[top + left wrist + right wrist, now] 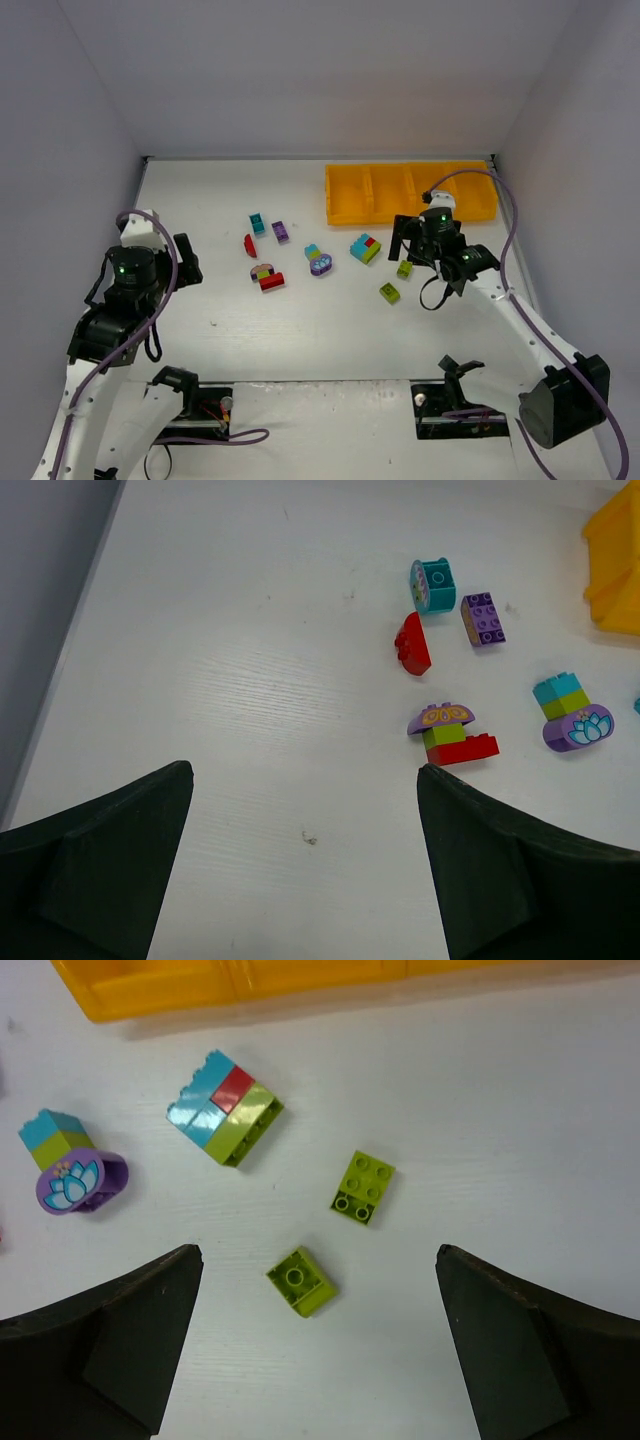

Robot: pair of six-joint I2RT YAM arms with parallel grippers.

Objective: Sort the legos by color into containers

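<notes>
The orange-yellow tray [410,192] stands at the back right, and its edge shows in the right wrist view [150,990]. Lego bricks lie loose on the table: a teal brick [434,583], a purple brick [484,619], a red piece [412,645], a purple-green-red cluster [452,735], a teal-green-purple cluster [66,1165], a teal-red-lime cluster [226,1108] and two lime bricks [362,1186] [301,1280]. My right gripper [318,1255] is open above the lime bricks, the nearer one lying on the table well below its fingers. My left gripper [305,767] is open and empty over bare table, left of the bricks.
Grey walls enclose the table on the left, back and right. The tray sits against the back right corner. My right arm [500,290] reaches in from the right, near the tray's front edge. My left arm [130,275] stays at the left side.
</notes>
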